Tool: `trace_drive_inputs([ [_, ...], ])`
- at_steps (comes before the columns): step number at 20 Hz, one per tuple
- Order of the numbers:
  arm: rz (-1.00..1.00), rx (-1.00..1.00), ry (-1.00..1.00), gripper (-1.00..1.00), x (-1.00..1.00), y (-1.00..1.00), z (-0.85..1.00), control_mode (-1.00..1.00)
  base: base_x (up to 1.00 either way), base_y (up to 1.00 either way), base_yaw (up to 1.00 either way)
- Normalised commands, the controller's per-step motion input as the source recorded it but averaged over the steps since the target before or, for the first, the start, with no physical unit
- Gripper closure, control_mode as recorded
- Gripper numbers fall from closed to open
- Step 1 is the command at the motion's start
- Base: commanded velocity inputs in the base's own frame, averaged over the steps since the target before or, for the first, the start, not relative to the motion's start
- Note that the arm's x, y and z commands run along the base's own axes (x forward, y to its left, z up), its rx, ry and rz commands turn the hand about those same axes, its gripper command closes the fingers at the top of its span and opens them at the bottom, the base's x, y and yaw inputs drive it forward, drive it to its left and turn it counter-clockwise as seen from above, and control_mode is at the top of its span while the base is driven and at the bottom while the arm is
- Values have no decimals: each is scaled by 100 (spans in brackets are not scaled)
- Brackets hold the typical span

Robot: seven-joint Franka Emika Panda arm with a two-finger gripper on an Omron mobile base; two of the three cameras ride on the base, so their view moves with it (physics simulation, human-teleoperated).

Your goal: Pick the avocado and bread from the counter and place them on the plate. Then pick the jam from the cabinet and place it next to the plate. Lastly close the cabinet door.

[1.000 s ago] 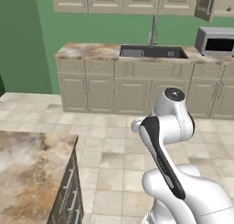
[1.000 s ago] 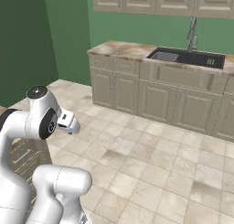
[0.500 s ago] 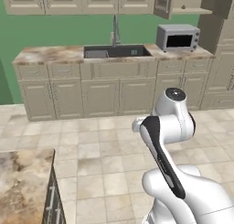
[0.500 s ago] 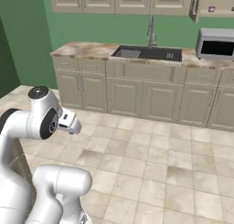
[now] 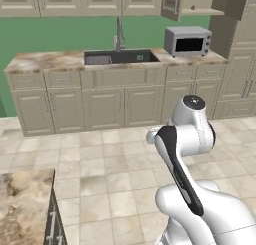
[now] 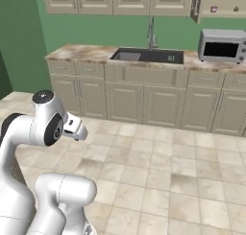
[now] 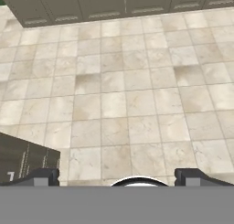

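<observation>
With the gripper [image 7: 117, 176] spread fully wide, nothing held and only floor tiles beneath it, the approach is judged under way; the jam [image 6: 236, 9] is seen far ahead and high above it in the open cabinet [image 6: 221, 4], so closer driving is called for.

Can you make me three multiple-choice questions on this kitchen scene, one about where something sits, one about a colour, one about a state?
1. Where does the microwave stand?
A. on the floor
B. on the counter right of the sink
C. inside the sink

2. What colour is the wall behind the faucet?
A. green
B. blue
C. white

3. How is the gripper?
A. shut on a jar
B. shut on nothing
C. open, holding nothing

Answers: 1 B, both base views show it on the stone top beside the sink. 2 A, the wall above the counter is green. 3 C, the hand view shows the fingertips wide apart over bare floor tiles.
</observation>
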Motion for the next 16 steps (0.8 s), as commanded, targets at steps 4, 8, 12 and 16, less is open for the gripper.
trace_drive_inputs([
  [4,0,0,0,-100,0,0,0,100,39,-36,0],
  [8,0,0,0,-100,0,0,0,100,42,-45,1],
  [12,0,0,0,-100,0,0,0,100,47,-47,2],
  [16,0,0,0,-100,0,0,0,100,49,-48,2],
])
